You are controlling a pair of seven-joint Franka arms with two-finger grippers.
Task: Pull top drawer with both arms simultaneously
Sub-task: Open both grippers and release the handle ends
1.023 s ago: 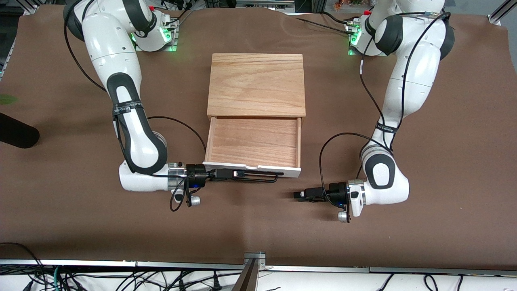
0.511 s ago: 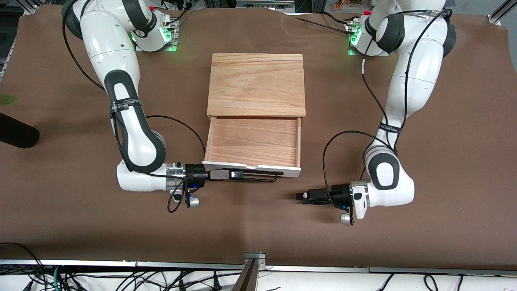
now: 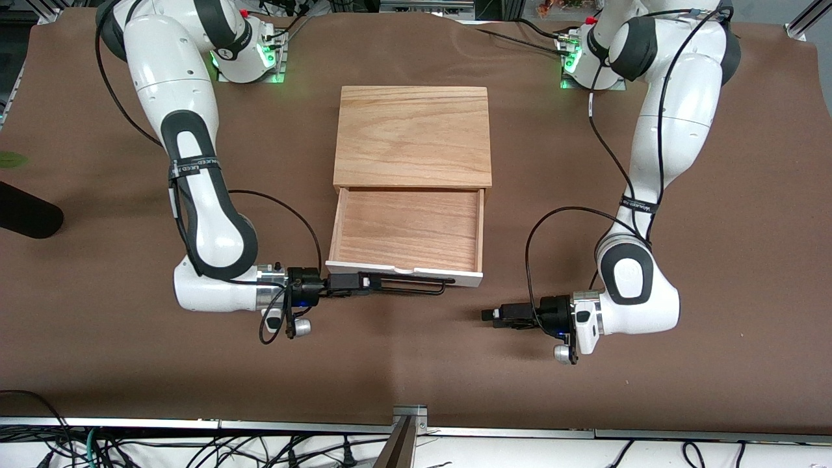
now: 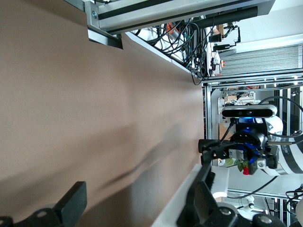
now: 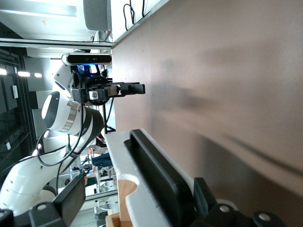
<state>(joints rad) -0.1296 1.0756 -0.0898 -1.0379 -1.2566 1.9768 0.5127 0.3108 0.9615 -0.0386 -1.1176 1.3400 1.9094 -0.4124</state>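
Note:
The top drawer (image 3: 409,227) stands pulled out of the light wood cabinet (image 3: 413,133), its oak floor bare. Its white front panel (image 3: 403,272) carries the black wire handle (image 3: 416,290). My right gripper (image 3: 365,284) is open at the handle's end toward the right arm; in the right wrist view the handle (image 5: 158,184) and the white panel (image 5: 120,156) lie between its spread fingers (image 5: 71,201). My left gripper (image 3: 489,315) is open and empty, well above the brown table off the drawer's corner toward the left arm. The left wrist view shows only the panel's edge (image 4: 173,208) beside it.
A black object (image 3: 26,211) lies at the table's edge toward the right arm's end. A metal bracket (image 3: 409,416) sits at the table's edge nearest the front camera, with cables below it. The left gripper shows far off in the right wrist view (image 5: 128,88).
My right gripper has slid along the handle toward the right arm's end. My left gripper has risen a little. The drawer stays open as before.

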